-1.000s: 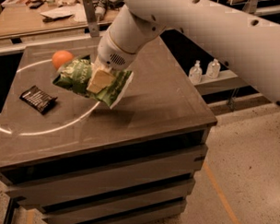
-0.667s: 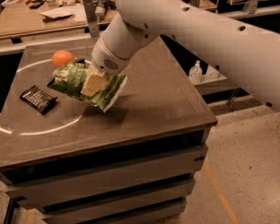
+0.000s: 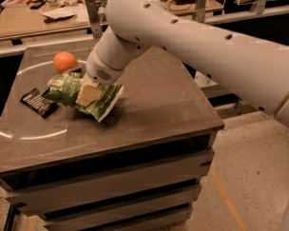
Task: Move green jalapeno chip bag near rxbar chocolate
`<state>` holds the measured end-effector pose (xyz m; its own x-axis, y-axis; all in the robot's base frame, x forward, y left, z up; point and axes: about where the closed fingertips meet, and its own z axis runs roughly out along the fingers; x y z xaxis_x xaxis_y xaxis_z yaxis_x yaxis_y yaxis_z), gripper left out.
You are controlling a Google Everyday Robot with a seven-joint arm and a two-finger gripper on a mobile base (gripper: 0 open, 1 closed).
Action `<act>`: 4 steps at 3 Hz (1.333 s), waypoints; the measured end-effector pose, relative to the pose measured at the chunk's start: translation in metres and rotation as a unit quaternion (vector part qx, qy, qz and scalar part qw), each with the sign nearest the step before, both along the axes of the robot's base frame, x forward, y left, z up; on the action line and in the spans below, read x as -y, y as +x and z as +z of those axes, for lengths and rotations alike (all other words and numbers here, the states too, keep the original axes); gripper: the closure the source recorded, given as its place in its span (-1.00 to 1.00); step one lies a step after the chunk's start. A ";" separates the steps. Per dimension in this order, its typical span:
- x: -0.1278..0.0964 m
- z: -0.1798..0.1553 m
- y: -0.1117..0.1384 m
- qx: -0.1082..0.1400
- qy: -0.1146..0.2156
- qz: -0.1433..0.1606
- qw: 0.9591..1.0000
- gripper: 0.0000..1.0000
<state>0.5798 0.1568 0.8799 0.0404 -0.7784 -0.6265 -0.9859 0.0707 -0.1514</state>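
The green jalapeno chip bag is crumpled and just above the brown table top, left of the middle. My gripper is opening at the bag's middle, its pale fingers letting go of the foil. The rxbar chocolate, a small dark flat bar, lies on the table just left of the bag, its right end under the bag's left end. The white arm reaches in from the upper right.
A round orange fruit sits behind the bag near the far left of the table. A cluttered bench runs behind. The floor lies to the right and below.
The gripper has carried the bag a little to the left and lower, closer to the dark bar. The bar and the orange have not moved.
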 end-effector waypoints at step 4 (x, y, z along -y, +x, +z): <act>0.014 -0.003 0.011 -0.003 -0.041 -0.035 0.999 -1.00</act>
